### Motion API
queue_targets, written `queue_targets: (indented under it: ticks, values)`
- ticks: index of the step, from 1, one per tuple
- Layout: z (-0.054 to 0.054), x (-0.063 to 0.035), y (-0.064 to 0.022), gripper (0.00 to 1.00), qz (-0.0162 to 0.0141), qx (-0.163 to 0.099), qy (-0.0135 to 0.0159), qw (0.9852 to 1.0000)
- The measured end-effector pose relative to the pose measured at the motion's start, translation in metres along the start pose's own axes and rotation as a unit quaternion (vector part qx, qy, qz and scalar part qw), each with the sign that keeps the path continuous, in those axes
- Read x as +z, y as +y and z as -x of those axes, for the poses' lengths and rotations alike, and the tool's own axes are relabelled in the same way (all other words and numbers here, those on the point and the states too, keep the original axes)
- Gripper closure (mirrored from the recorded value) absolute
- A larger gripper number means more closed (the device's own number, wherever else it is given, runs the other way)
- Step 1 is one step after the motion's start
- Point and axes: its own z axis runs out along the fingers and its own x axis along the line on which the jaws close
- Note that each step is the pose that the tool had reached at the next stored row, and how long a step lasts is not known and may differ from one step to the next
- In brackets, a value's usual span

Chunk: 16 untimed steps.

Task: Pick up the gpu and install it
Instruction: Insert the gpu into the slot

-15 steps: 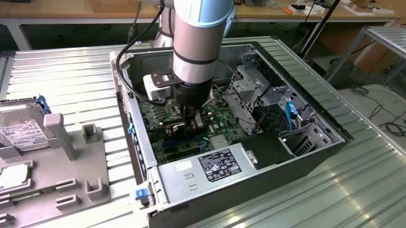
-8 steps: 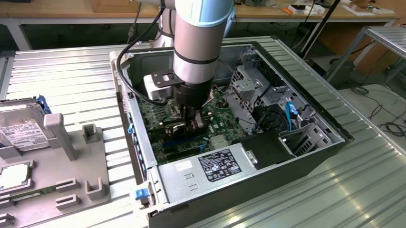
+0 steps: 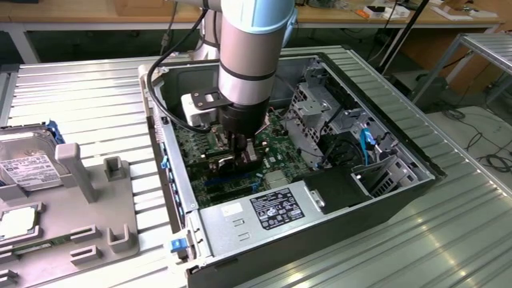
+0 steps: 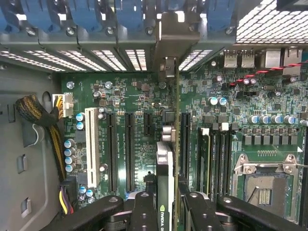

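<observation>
The end effector point(image 4: 166, 211) is partly closed, its two black fingers point(image 4: 143, 211) pinching the gpu point(image 4: 165, 168) by its flat sides. In the exterior view the end effector point(image 3: 240, 153) reaches down into the open computer case point(image 3: 416, 159), with the gpu point(image 3: 244, 157) held edge-on just above the green motherboard point(image 3: 272, 150).

The case lies on its side on a ribbed metal counter point(image 3: 88, 96). On the exterior view's left a grey holder tray point(image 3: 88, 198) sits on the counter and carries a silver hard drive point(image 3: 24, 162) with a white label. Inside the case, a grey power supply point(image 3: 264, 210) with a black label sits at the near end. Behind the counter are wooden workbenches point(image 3: 360, 18) and cables on the floor.

In the wrist view the gpu stands on its long edge, its long axis running along the black expansion slots point(image 4: 129, 149), between two of them. Its metal end bracket point(image 4: 168, 38) points towards the slotted rear wall of the case, just below the row of blue clips point(image 4: 86, 14).
</observation>
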Motion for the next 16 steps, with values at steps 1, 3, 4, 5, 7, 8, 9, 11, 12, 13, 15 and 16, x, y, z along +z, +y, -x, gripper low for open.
queue_targets:
  ticks: [1, 3, 4, 5, 7, 8, 9, 11, 12, 13, 15, 16]
  values:
    - [0.0, -0.0005, 0.0, 0.73, 0.0001, 0.0, 0.0002, 1.0]
    - [0.0, -0.0004, 0.0001, 0.73, 0.0, 0.0, 0.0003, 1.0]
    - [0.0004, 0.0, 0.0003, 0.73, 0.0001, 0.0, 0.0002, 1.0]
    - [0.0008, 0.0001, 0.0005, 0.73, 0.0, 0.0, 0.0001, 1.0]
    - [0.0014, 0.0001, 0.0018, 0.73, -0.0001, 0.0, 0.0001, 1.0]
    - [0.0015, 0.0002, 0.0029, 0.73, 0.0, 0.0, 0.0, 1.0]
    - [0.0014, 0.0002, 0.0031, 0.73, 0.0, 0.0, 0.0001, 1.0]
    - [0.0014, 0.0005, 0.0031, 0.73, -0.0001, 0.0, 0.0001, 1.0]
    - [0.0014, 0.0012, 0.0031, 0.73, -0.0001, 0.0, 0.0001, 1.0]
    - [0.0014, 0.0017, 0.0031, 0.73, -0.0001, 0.0, 0.0001, 1.0]
    - [0.0014, 0.003, 0.0032, 0.73, -0.0001, 0.0, 0.0, 1.0]
    - [0.0014, 0.0035, 0.0032, 0.73, -0.0001, 0.0, 0.0001, 1.0]
